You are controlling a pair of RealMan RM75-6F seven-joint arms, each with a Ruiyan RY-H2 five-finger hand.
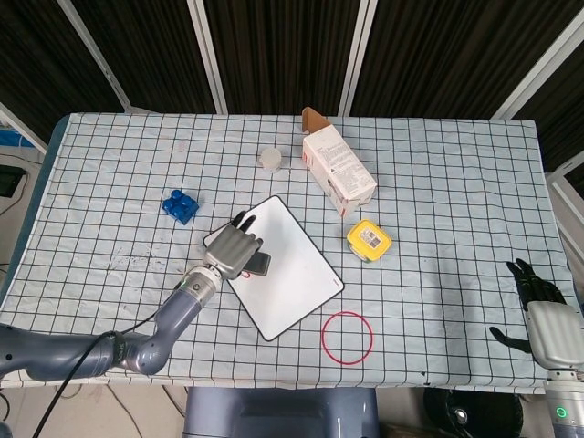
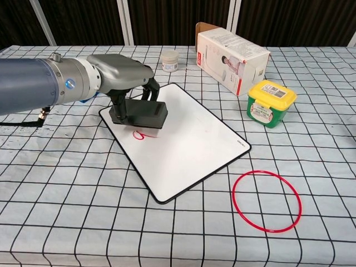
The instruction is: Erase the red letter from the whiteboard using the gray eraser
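Note:
The whiteboard [image 1: 292, 269] [image 2: 189, 139] lies tilted on the checked cloth. My left hand [image 1: 237, 248] [image 2: 125, 72] holds the gray eraser [image 2: 142, 114] [image 1: 258, 265] over the board's left part. The eraser is close to the red letter [image 2: 142, 134], which still shows below it. In the head view the hand hides almost all of the letter. Whether the eraser touches the board I cannot tell. My right hand [image 1: 545, 315] sits off the table's right front corner, fingers apart and holding nothing.
A blue toy block [image 1: 181, 206] lies left of the board. Behind the board stand a small white jar [image 2: 169, 61] and a tipped carton [image 2: 231, 55]. A yellow-lidded tub [image 2: 270, 103] is to the right, a red ring [image 2: 267, 200] in front.

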